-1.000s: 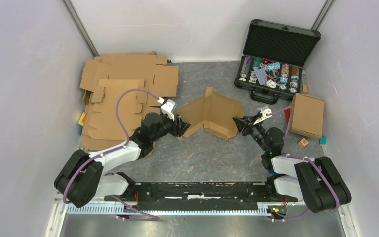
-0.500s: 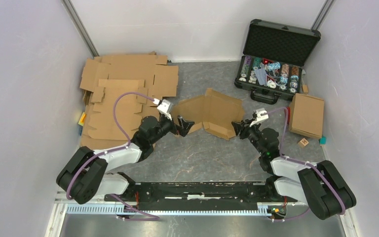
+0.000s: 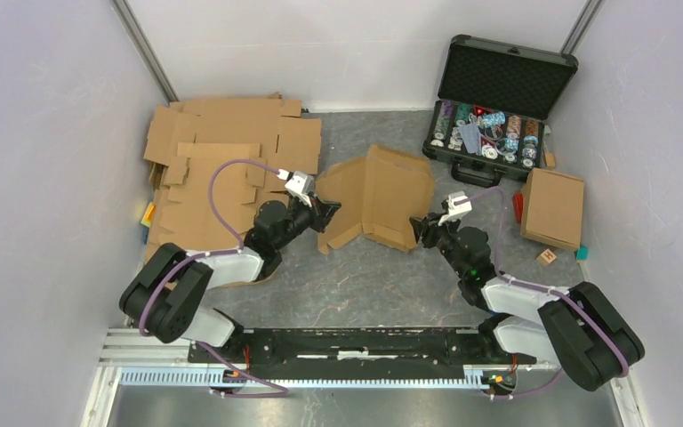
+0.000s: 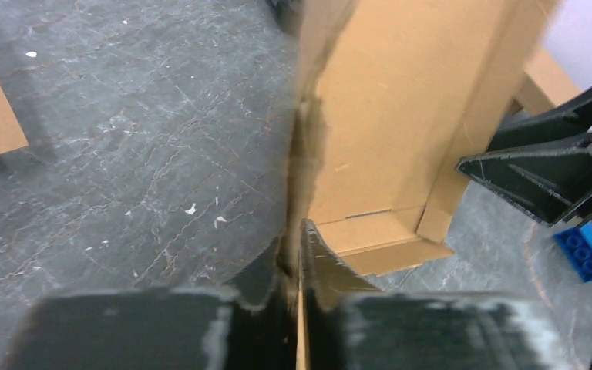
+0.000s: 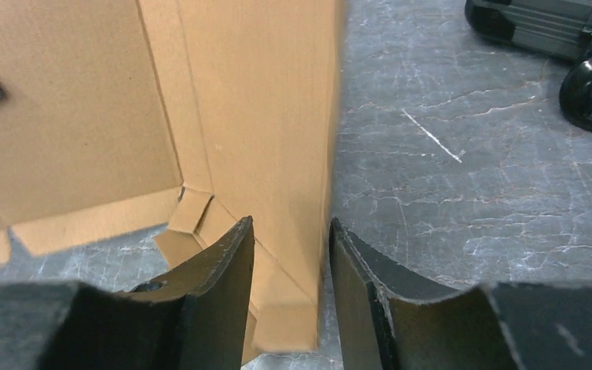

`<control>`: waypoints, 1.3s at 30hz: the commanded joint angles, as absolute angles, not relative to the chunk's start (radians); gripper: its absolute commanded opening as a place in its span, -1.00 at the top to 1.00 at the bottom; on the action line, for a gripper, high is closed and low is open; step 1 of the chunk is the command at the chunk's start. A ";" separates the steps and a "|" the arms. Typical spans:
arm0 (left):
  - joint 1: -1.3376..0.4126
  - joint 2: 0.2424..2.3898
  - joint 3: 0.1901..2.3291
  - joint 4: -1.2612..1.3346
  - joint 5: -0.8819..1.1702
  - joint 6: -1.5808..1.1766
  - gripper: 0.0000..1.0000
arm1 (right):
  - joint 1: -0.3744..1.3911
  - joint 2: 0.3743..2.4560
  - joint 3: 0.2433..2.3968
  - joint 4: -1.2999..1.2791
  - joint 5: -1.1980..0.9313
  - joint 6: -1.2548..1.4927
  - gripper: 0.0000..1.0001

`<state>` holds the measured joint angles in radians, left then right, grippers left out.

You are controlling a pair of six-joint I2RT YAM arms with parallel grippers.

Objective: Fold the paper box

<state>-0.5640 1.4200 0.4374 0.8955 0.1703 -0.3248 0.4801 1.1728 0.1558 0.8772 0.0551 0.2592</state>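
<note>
1. Cardboard box blank (image 3: 378,197) lies half-raised on the grey surface (image 3: 365,285), directly between the two hands. Its long axis runs left to right, with a crease ridged up near its middle.
2. Left hand (image 3: 327,213) meets the blank's left end and right hand (image 3: 420,229) its right end, so neither arm is clearly nearer.
3. Left-hand fingers (image 4: 324,266) are pressed together, pinching the blank's left panel, which the wrist view shows edge-on and upright.
4. Right-hand fingers (image 5: 231,262) stand partly spread, astride the blank's right wall. One finger lies against the wall's edge, but no firm squeeze shows.
5. Judgement: the coming fold likely depends on both ends swinging inward about that middle crease.
</note>
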 commanded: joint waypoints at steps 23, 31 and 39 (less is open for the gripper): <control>-0.531 1.407 0.444 0.990 0.373 -0.269 0.96 | 0.483 1.000 0.184 0.753 0.289 0.232 -0.96; -0.546 1.196 0.355 0.818 0.340 -0.206 0.96 | 0.354 0.991 0.172 0.761 0.069 0.246 -0.80; -0.584 1.067 0.317 0.750 0.332 -0.134 0.96 | 0.237 1.070 0.217 0.871 -0.131 0.243 -0.41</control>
